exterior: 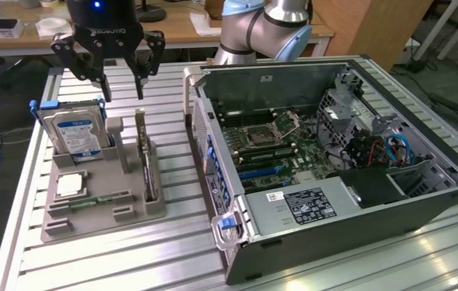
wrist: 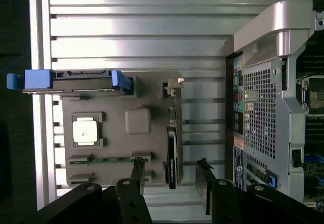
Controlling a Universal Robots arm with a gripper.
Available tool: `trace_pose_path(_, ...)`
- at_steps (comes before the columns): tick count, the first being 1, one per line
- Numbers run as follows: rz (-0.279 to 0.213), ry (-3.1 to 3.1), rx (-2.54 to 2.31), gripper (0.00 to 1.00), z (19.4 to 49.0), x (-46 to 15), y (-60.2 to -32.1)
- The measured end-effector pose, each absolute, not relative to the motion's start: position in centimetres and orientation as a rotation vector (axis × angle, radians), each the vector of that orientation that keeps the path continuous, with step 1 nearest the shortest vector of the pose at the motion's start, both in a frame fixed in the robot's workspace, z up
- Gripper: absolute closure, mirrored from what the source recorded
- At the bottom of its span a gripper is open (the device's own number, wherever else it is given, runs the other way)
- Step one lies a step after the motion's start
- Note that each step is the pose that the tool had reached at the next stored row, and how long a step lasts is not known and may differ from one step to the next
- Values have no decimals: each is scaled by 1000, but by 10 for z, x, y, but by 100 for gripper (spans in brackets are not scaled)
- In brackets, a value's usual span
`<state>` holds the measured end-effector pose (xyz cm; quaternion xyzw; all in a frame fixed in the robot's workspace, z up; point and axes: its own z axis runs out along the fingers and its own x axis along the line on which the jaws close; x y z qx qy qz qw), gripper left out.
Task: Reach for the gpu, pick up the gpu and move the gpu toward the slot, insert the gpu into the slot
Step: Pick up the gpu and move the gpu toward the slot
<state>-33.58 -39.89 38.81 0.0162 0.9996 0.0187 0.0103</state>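
The gpu [exterior: 145, 155] stands on its edge in a grey holder [exterior: 103, 219] at the exterior view's left, its silver bracket end toward the back. In the wrist view the gpu [wrist: 172, 145] shows edge-on as a thin dark strip. My gripper [exterior: 123, 92] hangs open above the back end of the holder, a clear gap above the card and touching nothing. In the wrist view my gripper [wrist: 170, 181] has one finger on each side of the card's line. Blue card slots [exterior: 262, 172] lie on the motherboard inside the open computer case [exterior: 294, 248].
The holder also carries a blue-labelled hard drive [exterior: 76, 130], a square processor chip [exterior: 69, 183] and a narrow memory stick [exterior: 100, 199]. The case's side wall [wrist: 263, 113] rises close beside the holder. Everything rests on a slatted aluminium table [exterior: 132, 260]. A desk stands behind.
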Motion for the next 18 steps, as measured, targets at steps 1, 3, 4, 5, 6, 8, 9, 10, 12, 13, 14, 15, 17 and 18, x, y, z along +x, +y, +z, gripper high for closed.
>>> trace_pose_path(1,59,3120,44,47,386,-336,-399)
trace_pose_path(3,59,3121,28,47,383,-336,-399)
trace_pose_path(4,59,3123,18,47,381,-336,-399)
trace_pose_path(5,59,3125,8,47,379,-335,-399)
trace_pose_path(6,59,3127,1,47,377,-335,-399)
trace_pose_path(8,59,3130,-11,47,374,-335,-399)
trace_pose_path(9,59,3131,-19,47,372,-335,-400)
trace_pose_path(10,59,3132,-29,47,370,-335,-400)
trace_pose_path(12,59,3134,-38,47,366,-335,-400)
trace_pose_path(13,59,3134,-44,47,365,-335,-400)
trace_pose_path(14,59,3134,-48,47,363,-335,-401)
trace_pose_path(15,59,3134,-53,47,361,-335,-401)
trace_pose_path(17,60,3134,-60,47,357,-335,-402)
trace_pose_path(18,60,3134,-63,47,355,-335,-403)
